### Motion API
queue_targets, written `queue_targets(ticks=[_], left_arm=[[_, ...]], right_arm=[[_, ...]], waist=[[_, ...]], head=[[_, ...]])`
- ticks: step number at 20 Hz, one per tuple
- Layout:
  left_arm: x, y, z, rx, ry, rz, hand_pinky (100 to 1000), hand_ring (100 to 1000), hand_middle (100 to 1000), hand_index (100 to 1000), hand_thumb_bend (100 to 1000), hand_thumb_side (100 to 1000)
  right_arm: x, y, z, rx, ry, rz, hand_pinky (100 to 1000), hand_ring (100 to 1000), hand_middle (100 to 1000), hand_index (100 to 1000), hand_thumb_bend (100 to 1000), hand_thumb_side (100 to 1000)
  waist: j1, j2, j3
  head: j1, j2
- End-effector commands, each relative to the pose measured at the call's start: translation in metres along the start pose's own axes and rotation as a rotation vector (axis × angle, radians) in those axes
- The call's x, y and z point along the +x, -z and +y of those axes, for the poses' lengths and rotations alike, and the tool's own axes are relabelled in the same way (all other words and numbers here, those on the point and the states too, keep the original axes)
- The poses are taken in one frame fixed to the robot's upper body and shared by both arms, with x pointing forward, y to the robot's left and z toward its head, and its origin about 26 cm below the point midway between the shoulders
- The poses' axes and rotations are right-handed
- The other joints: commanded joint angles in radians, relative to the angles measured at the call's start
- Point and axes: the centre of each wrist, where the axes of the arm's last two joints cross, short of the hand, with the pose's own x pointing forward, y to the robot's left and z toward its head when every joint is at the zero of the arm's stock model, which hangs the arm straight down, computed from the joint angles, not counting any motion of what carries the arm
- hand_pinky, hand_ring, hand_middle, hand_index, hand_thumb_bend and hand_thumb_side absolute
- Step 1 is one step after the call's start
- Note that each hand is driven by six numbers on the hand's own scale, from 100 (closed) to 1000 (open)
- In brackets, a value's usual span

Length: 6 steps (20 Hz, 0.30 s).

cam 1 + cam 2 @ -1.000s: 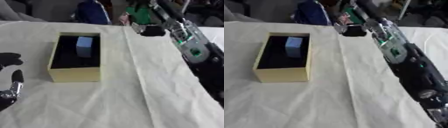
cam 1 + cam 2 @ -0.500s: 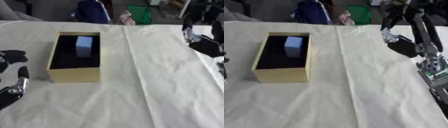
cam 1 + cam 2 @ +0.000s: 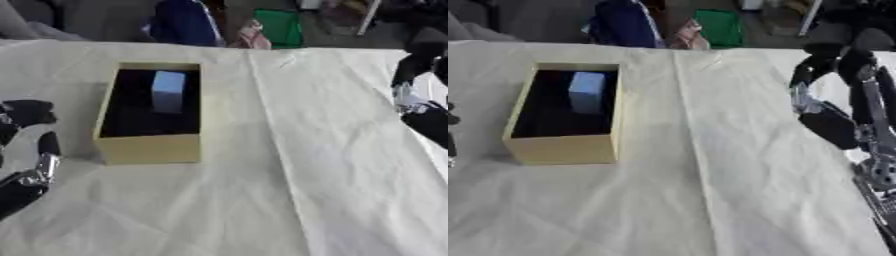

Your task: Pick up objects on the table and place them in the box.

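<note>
A pale yellow box (image 3: 149, 149) with a black inside stands left of the middle of the white cloth. A light blue block (image 3: 168, 91) sits in it, near the far end. My right hand (image 3: 829, 126) hovers over the right side of the table, well apart from the box, its fingers (image 3: 822, 59) loosely bent upward and holding nothing. At the lower left, beside the box, my left hand (image 3: 30, 150) rests open with its fingers pointing right and nothing in it. No other loose object shows on the cloth.
The white cloth (image 3: 262, 200) has a crease running down its middle. Beyond the far edge stand a green thing (image 3: 280, 27), a dark blue thing (image 3: 182, 22) and a small pink-and-white shape (image 3: 254, 37). The table goes on past my right arm.
My right arm has drawn back from the far edge near the green thing to the right side of the table. My left hand has stayed at the lower left.
</note>
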Motion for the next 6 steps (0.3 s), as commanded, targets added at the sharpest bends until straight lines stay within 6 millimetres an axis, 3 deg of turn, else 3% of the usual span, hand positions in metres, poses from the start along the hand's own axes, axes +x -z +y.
queue_targets(ticks=[1,6], left_arm=[[0.0037,0.0021,0.0069,0.009,0.025,-0.015,820,716,725,719,100,258],[0.0034,0.0017,0.0067,0.011,0.024,-0.012,820,717,726,720,100,257]], right_arm=[[0.0036,0.0005,-0.0058,-0.035,-0.012,-0.025,737,491,552,737,100,334],[0.0005,-0.0068,-0.0039,-0.049,-0.003,0.003,739,490,551,736,100,329]], waist=[[0.004,-0.012,-0.002],[0.005,-0.012,-0.002]], head=[[0.005,-0.001],[0.004,0.001]])
